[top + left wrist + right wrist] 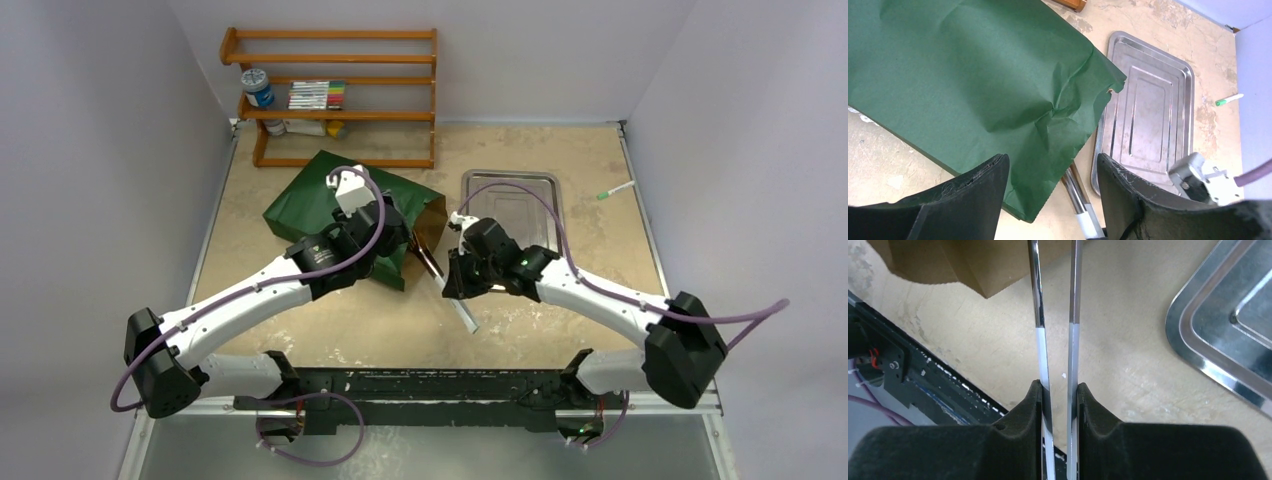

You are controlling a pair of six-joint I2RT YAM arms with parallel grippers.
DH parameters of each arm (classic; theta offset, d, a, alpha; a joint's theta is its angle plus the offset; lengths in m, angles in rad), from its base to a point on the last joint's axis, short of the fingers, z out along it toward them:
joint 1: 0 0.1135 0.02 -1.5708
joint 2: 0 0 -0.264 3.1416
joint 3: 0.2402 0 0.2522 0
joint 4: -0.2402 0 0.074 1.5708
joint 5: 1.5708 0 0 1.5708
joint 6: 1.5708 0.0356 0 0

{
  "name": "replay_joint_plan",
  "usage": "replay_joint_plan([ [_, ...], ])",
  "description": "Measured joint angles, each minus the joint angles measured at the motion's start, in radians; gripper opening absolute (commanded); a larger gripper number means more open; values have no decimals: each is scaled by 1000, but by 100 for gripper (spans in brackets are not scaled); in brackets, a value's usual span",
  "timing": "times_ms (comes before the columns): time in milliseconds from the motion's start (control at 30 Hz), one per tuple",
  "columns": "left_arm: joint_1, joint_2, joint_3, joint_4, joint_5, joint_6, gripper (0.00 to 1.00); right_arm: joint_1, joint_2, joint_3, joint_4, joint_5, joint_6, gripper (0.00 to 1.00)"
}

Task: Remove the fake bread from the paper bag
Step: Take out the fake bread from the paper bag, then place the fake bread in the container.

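Observation:
The dark green paper bag (330, 205) lies flat on the table, its brown-lined mouth (432, 225) facing right. It fills the upper left of the left wrist view (973, 75). No fake bread shows in any view. My left gripper (390, 237) hovers over the bag's mouth end, and its jaws (1053, 175) stand wide apart over the bag's near corner, holding nothing. My right gripper (462, 272) is shut on the long metal tongs (455, 295). In the right wrist view the gripper (1059, 390) squeezes both tong arms (1038, 315), which point toward the bag's brown mouth (973, 260).
A silver metal tray (510, 205) lies right of the bag; it also shows in the left wrist view (1153, 105) and the right wrist view (1228, 330). A green-capped marker (615, 190) lies at the far right. A wooden shelf (335, 90) stands against the back wall.

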Motion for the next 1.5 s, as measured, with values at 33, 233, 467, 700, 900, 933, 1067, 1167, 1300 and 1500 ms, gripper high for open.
replay_joint_plan([
  [33,0,2,2,-1,4,5,66,0,-19,-8,-4,2,11,0],
  [233,0,3,6,-8,20,18,67,1,-145,-53,-71,39,80,0],
  [467,0,4,23,-37,32,26,70,2,-287,-63,-181,102,167,0],
  [700,0,40,80,-58,31,41,77,8,-399,-64,-294,178,262,0],
  [900,7,80,89,-68,35,77,82,8,-460,-64,-402,252,340,0],
  [933,7,89,91,-72,37,85,83,8,-466,-64,-420,265,352,0],
  [1067,10,129,109,-85,48,122,85,8,-470,-56,-478,308,388,0],
  [1167,10,171,127,-103,54,151,86,8,-447,-43,-486,333,400,0],
  [1300,10,238,169,-138,54,190,86,8,-358,-24,-467,350,405,0],
  [1500,6,344,254,-196,31,244,87,-16,-151,33,-401,377,357,0],
])
